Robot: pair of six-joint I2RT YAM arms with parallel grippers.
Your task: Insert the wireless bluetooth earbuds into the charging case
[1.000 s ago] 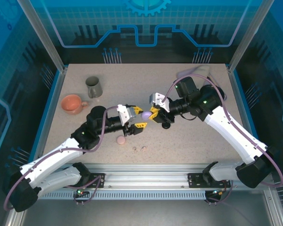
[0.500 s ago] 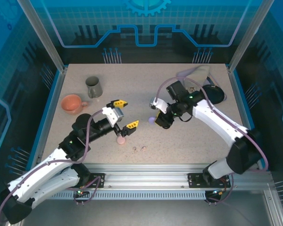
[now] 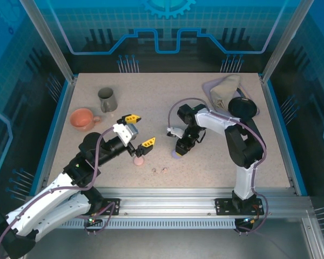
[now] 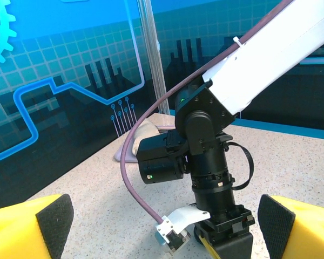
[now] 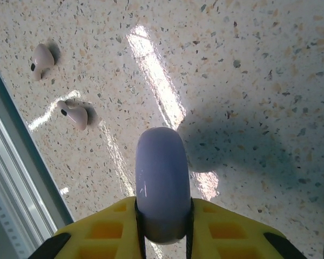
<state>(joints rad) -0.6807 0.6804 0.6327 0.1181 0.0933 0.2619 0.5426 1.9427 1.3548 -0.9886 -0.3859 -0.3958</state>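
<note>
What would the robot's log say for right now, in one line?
left tool open, empty | right tool shut on purple case | pink earbuds loose on table | pink case on table

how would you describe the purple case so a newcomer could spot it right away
On the speckled table, look near the front edge, about midway across. The lavender case is pinched edge-on in the right gripper, low by the tabletop. The pink case to its left and the two tiny pinkish earbuds lie loose; it alone is lavender and held.
</note>
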